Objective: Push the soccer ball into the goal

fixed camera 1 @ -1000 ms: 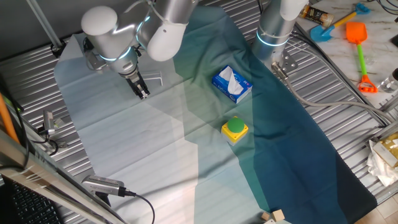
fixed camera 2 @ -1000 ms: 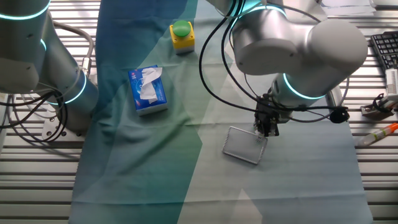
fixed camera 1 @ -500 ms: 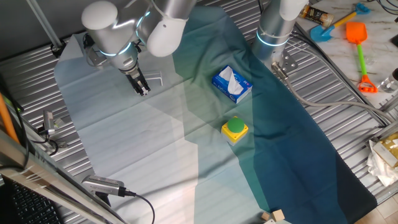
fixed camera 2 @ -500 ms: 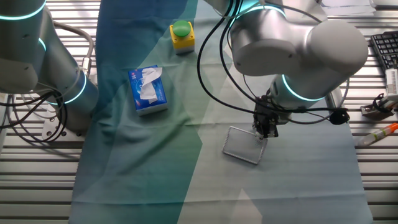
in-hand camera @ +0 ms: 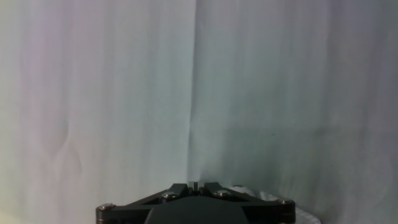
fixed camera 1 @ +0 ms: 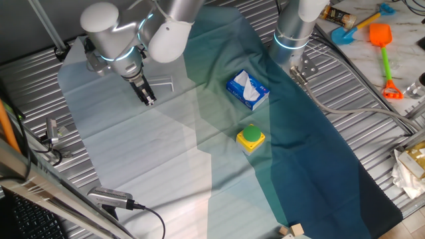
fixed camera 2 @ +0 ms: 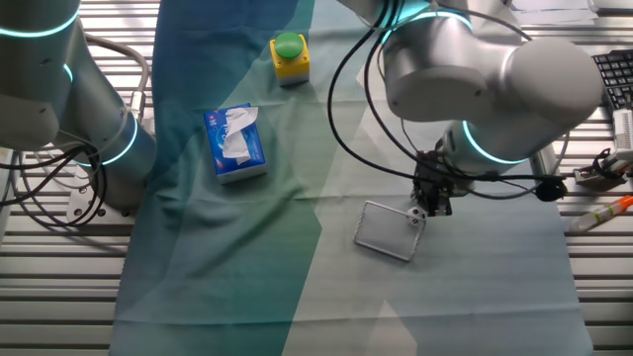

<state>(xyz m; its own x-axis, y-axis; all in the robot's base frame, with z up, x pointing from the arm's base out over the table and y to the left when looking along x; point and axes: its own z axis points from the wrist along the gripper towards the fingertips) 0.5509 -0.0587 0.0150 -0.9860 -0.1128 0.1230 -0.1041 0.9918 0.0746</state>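
The goal (fixed camera 2: 388,230) is a thin pale wire frame lying on the light cloth; it also shows in one fixed view (fixed camera 1: 163,85). The soccer ball (fixed camera 2: 413,220), tiny and white with dark patches, sits at the frame's right end, just inside its edge. My gripper (fixed camera 2: 432,207) stands right beside the ball, fingers pointing down and pressed together with nothing between them. In one fixed view the gripper (fixed camera 1: 149,100) is just left of the goal and the ball is hidden. The hand view shows pale cloth, the shut fingertips (in-hand camera: 214,187) and a bit of the goal's frame at the bottom right.
A blue-white tissue box (fixed camera 1: 247,90) and a green button on a yellow box (fixed camera 1: 251,137) sit on the dark green cloth. A second arm's base (fixed camera 2: 109,148) stands at the cloth's edge. A ribbed metal table surrounds the cloth.
My gripper has shifted a little away from the goal's end, and the ball that it covered now shows at the frame's edge.
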